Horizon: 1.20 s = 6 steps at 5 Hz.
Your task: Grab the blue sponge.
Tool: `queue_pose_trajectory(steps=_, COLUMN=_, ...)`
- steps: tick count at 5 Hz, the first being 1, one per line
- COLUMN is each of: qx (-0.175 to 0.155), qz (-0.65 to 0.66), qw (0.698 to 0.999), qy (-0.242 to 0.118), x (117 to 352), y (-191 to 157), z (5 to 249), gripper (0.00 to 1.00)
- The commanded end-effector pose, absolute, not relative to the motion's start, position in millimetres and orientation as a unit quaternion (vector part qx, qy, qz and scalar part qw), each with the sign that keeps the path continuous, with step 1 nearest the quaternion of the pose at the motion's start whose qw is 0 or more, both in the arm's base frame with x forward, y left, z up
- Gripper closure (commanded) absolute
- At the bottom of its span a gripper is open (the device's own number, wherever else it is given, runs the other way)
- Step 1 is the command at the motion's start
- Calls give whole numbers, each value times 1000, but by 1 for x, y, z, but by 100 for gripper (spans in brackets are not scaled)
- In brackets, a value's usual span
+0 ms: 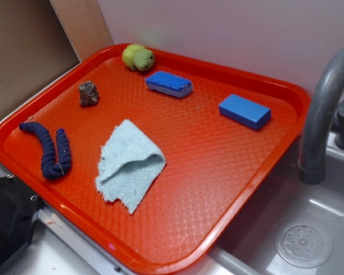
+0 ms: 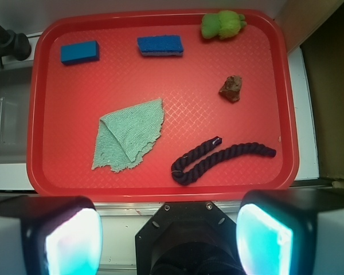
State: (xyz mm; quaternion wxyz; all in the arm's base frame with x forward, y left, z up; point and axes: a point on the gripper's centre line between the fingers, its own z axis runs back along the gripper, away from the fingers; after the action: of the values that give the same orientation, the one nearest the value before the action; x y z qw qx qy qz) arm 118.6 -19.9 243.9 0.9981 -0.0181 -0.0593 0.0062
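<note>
End effector [image 2: 169, 229] is spread wide and empty, seen only in the wrist view, hanging above the near edge of the red tray [image 2: 160, 192], well apart from everything on it. Blue sponge [image 2: 160, 45] lies flat by the tray's far rim, between the solid blue block [image 2: 79, 52] and the green toy [image 2: 222, 25]. Nothing grasped yet; approach, descent and closing all remain. Cloth [image 2: 131, 134], rope [image 2: 221, 157] and rock [image 2: 231, 88] lie nearer.

The fingers [image 2: 74, 240] and the faucet [image 1: 327, 114] are cut off by frame edges.
</note>
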Motion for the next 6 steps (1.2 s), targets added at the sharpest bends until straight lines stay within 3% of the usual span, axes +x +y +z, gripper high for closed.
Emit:
queue_pose_trajectory(steps=1, qx=-18, qz=6, qw=998, qy=-59, x=119, y=-20, z=244, gripper=0)
queue_pose_trajectory(steps=3, qx=-40, qz=163, qw=978, qy=-126, x=182, y=-37, z=214, gripper=0)
queue_pose_trajectory(steps=5, qx=13, qz=318, qw=931, qy=-177, x=247, y=-34, z=164, gripper=0)
queue_pose_trajectory(steps=6, qx=40, qz=331, qw=924, qy=-186, x=281, y=-38, z=134, gripper=0)
